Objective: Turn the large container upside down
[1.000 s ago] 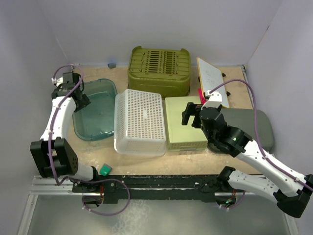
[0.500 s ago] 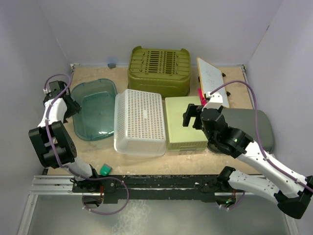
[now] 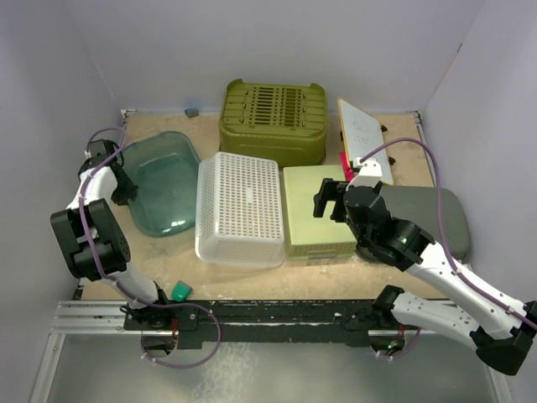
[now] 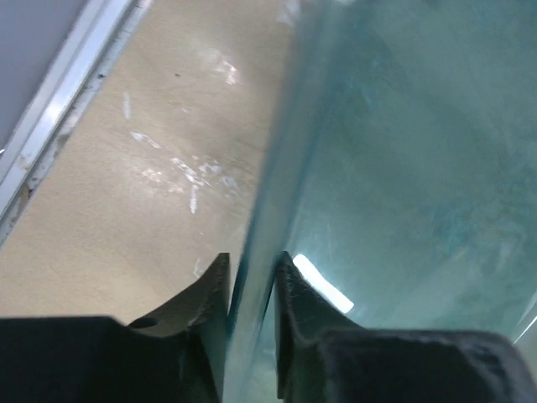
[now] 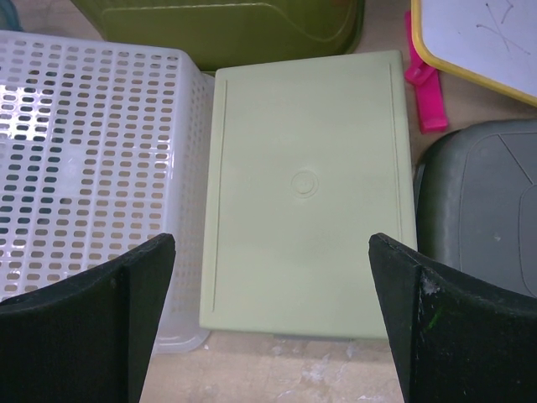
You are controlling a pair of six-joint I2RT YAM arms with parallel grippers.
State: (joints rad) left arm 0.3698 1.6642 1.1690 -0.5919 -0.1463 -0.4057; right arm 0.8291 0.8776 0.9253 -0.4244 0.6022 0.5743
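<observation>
Translucent teal tub [image 3: 164, 186] at the far left of the table [image 3: 159, 260], open side up. Possibly tipped a little, left edge raised; hard to say from above. Just to its right, touching or nearly so, a white basket [image 3: 239, 206] lying bottom up. Right of that a pale green box [image 3: 315, 210], and at the far side an olive crate [image 3: 273, 117].

Pinched at the left rim by the left gripper [image 3: 122, 190]. In the wrist view, fingers [image 4: 210, 290] drawn in narrow on either side of the thin wall, one outside over the bare wood, one inside the tub. Reads as a closed pinch on the rim.

Right gripper [image 3: 329, 199] hovering over the box, spread wide, holding nothing.

Step in hand, by judgement: securing the rim ahead of the flip. Not yet turned over, so most of the job remains.

Next calls for raising the held rim and rolling the tub over about its right edge. Little room there, with the basket so close, so probably needs a lift clear or a pull to the left first. Worth minding the smooth, thin wall too: likely to slip or flex in a two-finger pinch as the weight swings over.
</observation>
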